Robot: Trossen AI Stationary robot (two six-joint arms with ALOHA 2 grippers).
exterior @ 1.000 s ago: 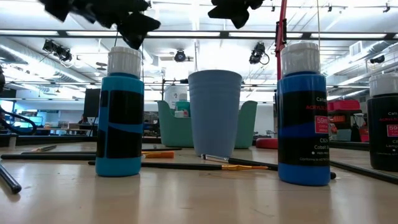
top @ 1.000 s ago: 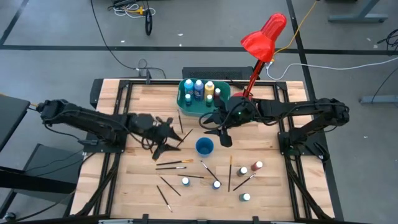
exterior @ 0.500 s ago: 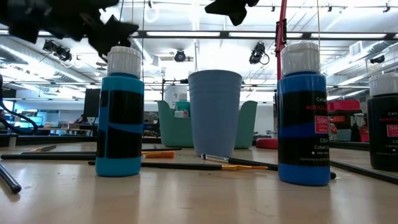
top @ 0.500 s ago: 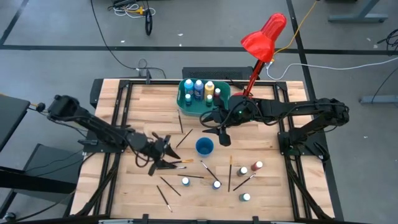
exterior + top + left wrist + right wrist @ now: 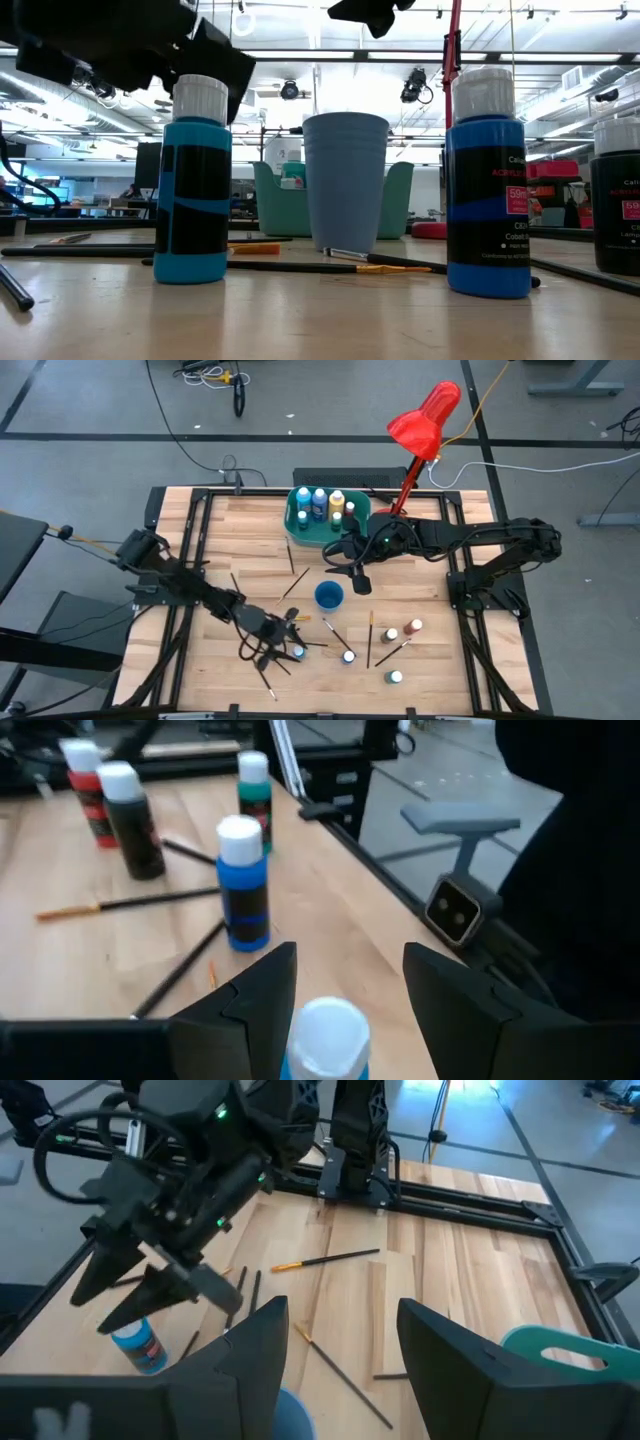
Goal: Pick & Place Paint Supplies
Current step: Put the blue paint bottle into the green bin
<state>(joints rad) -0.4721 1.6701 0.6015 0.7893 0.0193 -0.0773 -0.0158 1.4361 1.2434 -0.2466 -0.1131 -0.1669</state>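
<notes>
Left gripper: open, empty, straddling a blue bottle near tabletop's front edge.
Right gripper: open, empty, above cup, mid-table.
Brushes: scattered toward front.

The wooden counter carries a teal tub near its far edge, beside the red lamp's base. A blue cup stands near the middle. Toward the near edge, thin brushes lie scattered among upright paint bottles: blue ones to the left, red, dark and green to the right.
</notes>
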